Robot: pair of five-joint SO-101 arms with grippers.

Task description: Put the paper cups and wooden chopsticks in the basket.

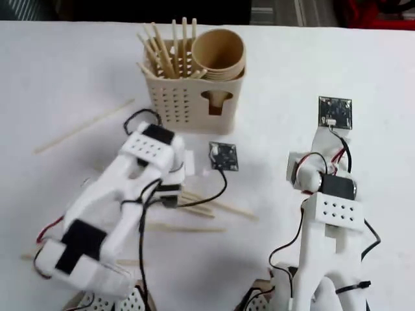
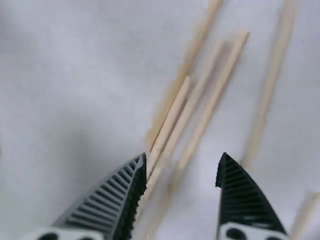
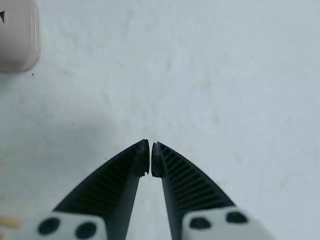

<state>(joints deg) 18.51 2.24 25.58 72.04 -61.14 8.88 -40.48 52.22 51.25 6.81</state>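
A cream perforated basket (image 1: 188, 97) stands at the back of the table with several wooden chopsticks (image 1: 167, 52) upright in it and stacked paper cups (image 1: 219, 55) beside them. Several loose chopsticks (image 1: 214, 208) lie on the white table under and beside the left arm. In the left wrist view my left gripper (image 2: 182, 167) is open just above a bunch of chopsticks (image 2: 187, 122), with two of them running between its fingers. My right gripper (image 3: 150, 157) is shut on nothing over bare table, to the right of the basket (image 3: 17, 35).
One chopstick (image 1: 84, 125) lies alone at the left of the basket. More chopsticks (image 1: 185, 228) lie near the left arm's base. Two small circuit boards (image 1: 224, 156) (image 1: 334, 111) sit on the arms. The table's right side is bare white.
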